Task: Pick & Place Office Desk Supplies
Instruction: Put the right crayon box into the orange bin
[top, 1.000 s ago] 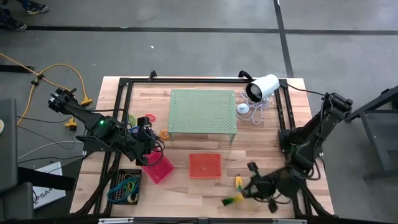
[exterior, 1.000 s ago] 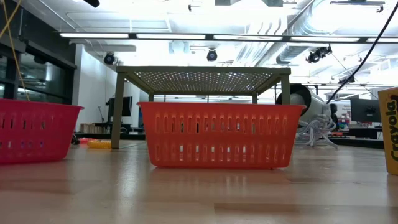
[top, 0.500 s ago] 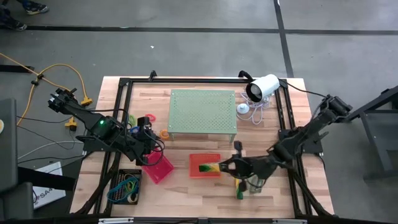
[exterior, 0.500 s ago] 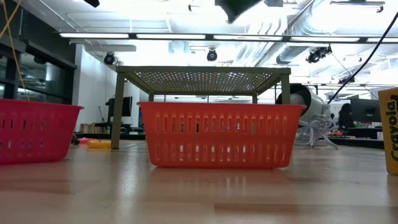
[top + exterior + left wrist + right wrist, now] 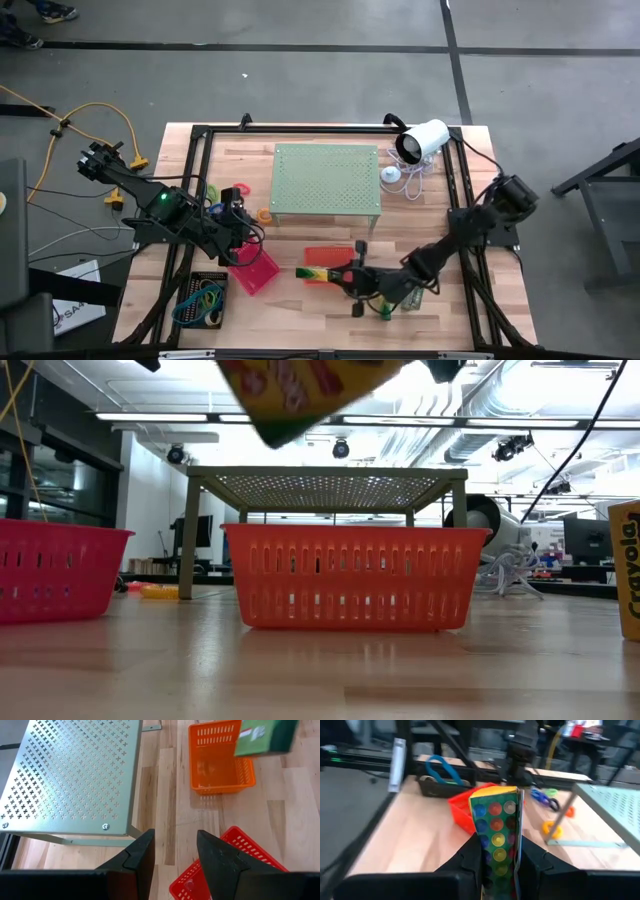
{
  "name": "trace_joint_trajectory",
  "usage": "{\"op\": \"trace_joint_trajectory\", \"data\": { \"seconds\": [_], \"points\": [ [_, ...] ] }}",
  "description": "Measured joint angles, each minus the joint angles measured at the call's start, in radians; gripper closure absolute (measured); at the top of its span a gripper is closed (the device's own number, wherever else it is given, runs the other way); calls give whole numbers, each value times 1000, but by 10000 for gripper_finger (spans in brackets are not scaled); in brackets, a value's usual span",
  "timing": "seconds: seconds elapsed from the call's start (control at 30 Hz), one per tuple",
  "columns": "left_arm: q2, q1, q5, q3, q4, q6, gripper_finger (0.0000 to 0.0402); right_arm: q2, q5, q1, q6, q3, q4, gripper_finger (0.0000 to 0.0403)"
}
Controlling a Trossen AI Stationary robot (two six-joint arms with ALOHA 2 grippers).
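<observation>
My main worry is the drop: I have the right gripper [image 5: 345, 277] carrying a green and yellow cardboard pack printed with coloured dots [image 5: 318, 272] over the near edge of the orange slotted plastic tray [image 5: 322, 254], and from above the pack reaches out past the tray's left corner. If I let go here I judge it could catch the tray's rim and tip out onto the wooden worktop [image 5: 290, 305], or land half in and lean on the wall. The pack is also long and held at one end, so it may swing or slip in the grip as the arm moves. In the right wrist view the fingers [image 5: 470, 857] are clamped on the pack's two sides, set only as far apart as the pack is thick, with the dotted face toward the camera. The left gripper [image 5: 238, 228] waits beside the red slotted plastic tray [image 5: 255, 272], near the pale green perforated metal stand [image 5: 326, 178]; its fingers [image 5: 138, 855] stand apart and hold nothing. A second small green-labelled item [image 5: 384, 305] lies on the worktop below the right arm.
</observation>
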Motion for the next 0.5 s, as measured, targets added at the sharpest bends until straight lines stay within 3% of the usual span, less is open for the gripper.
{"op": "trace_joint_trajectory", "data": {
  "seconds": [0.17, 0.5],
  "points": [
    [0, 0, 0, 0, 0, 0, 263, 55, 80, -20, 77, 0, 3, 334],
    [0, 0, 0, 0, 0, 0, 263, 56, -8, -91, 206, 0, -33, 334]
  ]
}}
